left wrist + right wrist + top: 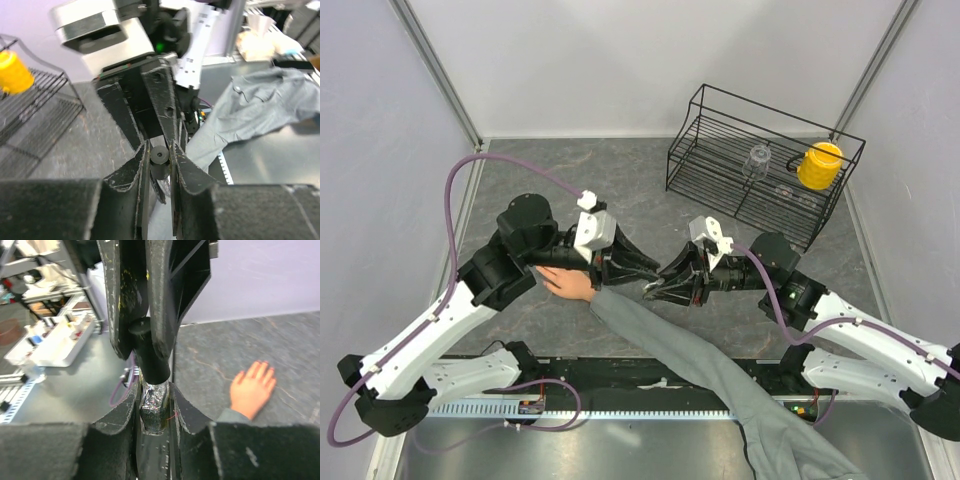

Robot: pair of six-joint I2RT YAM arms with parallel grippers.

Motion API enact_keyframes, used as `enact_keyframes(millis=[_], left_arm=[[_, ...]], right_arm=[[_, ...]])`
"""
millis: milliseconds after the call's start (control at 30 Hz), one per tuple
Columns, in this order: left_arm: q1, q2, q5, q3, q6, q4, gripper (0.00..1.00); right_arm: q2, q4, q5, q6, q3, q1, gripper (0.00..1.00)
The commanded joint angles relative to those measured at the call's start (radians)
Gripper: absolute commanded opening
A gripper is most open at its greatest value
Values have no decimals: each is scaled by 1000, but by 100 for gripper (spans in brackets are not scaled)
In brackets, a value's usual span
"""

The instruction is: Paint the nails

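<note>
Grey stone-look tabletop (620, 170), white walls around it. At the back right we see a black wire rack (685, 125) with a yellow mug (818, 165) and a clear glass (758, 160) inside.

Both arms reach inward and meet tip to tip near the table's middle. The left gripper (159, 148) is closed down narrow on a black cap (149, 357), which sits pinched between its fingers. The right gripper (153, 391) is clamped tight on a small bottle (152, 407) with a shiny, foil-like surface. In the right wrist view the cap sits right on top of the bottle; we can't tell whether it is screwed on or loose.

A bare hand (567, 284) lies flat, palm down, on the table just left of the grippers and partly under the left arm. Its grey sleeve (700, 355) runs off toward the near right edge. The nails (264, 364) show only in the right wrist view, as tiny pinkish tips on the spread fingers. They are well apart from the bottle and cap, and neither gripper touches them. We can't tell whether they are painted.
</note>
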State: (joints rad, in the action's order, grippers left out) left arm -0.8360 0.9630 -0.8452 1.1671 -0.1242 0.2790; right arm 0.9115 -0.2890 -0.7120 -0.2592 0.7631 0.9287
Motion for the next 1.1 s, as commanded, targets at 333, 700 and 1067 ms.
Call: enact_keyframes(millis=[333, 700, 1067], left_arm=[[2, 69, 334, 36, 259, 62, 2], [0, 28, 469, -58, 426, -136, 2], [2, 146, 430, 68, 382, 23, 2]], right_arm=[[-88, -68, 232, 103, 127, 2, 0], [-76, -232, 342, -48, 117, 1, 0], [38, 106, 514, -11, 358, 2, 0]])
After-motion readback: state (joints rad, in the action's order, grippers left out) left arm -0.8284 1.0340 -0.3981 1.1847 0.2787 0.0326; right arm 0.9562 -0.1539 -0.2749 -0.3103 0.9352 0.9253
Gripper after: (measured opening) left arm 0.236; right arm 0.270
